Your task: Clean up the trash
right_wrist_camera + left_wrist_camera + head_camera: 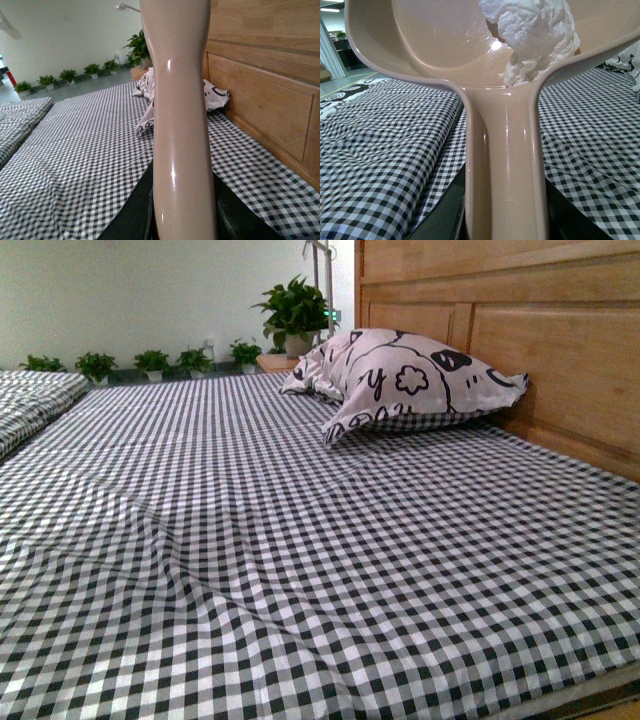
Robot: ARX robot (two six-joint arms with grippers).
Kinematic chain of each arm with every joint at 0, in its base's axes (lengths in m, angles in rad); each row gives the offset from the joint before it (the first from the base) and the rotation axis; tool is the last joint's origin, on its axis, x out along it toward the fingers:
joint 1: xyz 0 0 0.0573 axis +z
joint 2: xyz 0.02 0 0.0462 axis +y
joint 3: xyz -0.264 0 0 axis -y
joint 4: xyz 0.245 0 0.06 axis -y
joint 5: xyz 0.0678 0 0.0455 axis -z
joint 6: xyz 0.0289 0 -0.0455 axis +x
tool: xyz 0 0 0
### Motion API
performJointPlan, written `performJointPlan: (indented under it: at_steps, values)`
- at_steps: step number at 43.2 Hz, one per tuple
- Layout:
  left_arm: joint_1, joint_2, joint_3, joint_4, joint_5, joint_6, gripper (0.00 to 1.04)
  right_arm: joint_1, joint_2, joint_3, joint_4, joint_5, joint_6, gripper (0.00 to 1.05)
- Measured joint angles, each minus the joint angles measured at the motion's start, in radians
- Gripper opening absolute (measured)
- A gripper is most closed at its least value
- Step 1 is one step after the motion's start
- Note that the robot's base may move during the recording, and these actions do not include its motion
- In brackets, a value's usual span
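I see the trash [535, 35] in my dustpan [445, 45], handle toward 6 o'clock; I can't tell either gripper's state.

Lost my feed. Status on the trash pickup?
Left gripper shut on dustpan handle. Tissue wad in dustpan. Right gripper shut on beige handle. Bed sheet: no trash seen.

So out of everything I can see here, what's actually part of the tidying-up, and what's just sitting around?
Part of the job:
- crumpled tissue wad, lying in the dustpan
- beige dustpan, its handle toward the left wrist camera
- beige handle close before the right wrist camera; what it belongs to isn't visible

Just there:
- cartoon-print pillow
- checked bedsheet
- wooden headboard
- potted plants
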Motion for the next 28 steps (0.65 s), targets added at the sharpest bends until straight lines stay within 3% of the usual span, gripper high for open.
performJointPlan:
  at_steps: [28]
  values:
    - [0.000, 0.000, 0.000, 0.000, 0.000, 0.000, 0.25, 0.000, 0.000, 0.000, 0.000, 0.000, 0.000, 0.20]
